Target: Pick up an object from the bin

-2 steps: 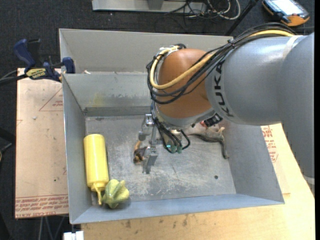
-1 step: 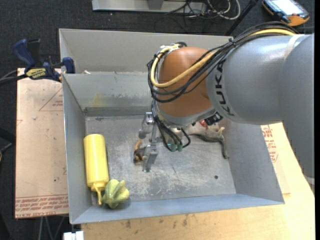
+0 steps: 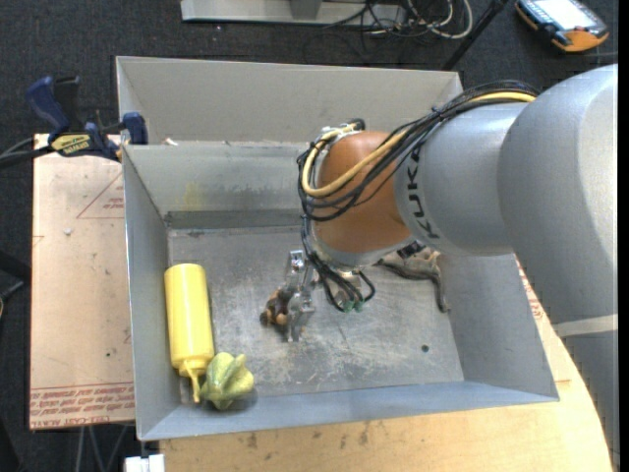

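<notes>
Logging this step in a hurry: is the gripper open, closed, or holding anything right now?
Gripper: cannot be told; it is low in the bin, beside a small brown object.

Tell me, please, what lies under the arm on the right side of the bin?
A tan-brown thing pokes out beneath the arm, one thin limb reaching over the bin floor. The arm covers its other part, so its kind cannot be told.

Robo lab w/ KUKA arm (image 3: 491, 185) (floor cables (image 3: 413, 3))
</notes>
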Robot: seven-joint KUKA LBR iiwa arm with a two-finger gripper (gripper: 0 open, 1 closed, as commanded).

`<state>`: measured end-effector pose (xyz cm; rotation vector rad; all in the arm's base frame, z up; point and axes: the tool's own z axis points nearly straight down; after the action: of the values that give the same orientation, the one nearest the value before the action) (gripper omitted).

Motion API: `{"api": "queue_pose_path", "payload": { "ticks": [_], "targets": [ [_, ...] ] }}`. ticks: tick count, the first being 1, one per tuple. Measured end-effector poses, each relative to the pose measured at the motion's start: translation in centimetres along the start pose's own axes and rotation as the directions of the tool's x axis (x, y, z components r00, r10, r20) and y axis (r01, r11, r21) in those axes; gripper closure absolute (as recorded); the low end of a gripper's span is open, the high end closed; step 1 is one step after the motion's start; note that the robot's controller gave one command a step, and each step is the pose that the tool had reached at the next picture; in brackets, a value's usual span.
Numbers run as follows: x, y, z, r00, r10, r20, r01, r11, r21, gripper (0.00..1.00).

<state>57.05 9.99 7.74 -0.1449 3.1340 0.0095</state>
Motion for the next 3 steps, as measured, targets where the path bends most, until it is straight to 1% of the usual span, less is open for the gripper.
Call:
{"api": "queue_pose_path", "payload": {
  "ticks": [1,2,3],
  "targets": [
    [0.0,0.0,0.0,1.0,0.0,0.0,0.0,1.0,0.0,1.0],
    [-0.1,-0.1,-11.6,1.0,0.029,-0.002,-0.029,1.0,0.005,1.0],
    [-0.1,-0.1,-11.6,1.0,0.029,-0.002,-0.029,1.0,0.005,1.0]
  ]
}}
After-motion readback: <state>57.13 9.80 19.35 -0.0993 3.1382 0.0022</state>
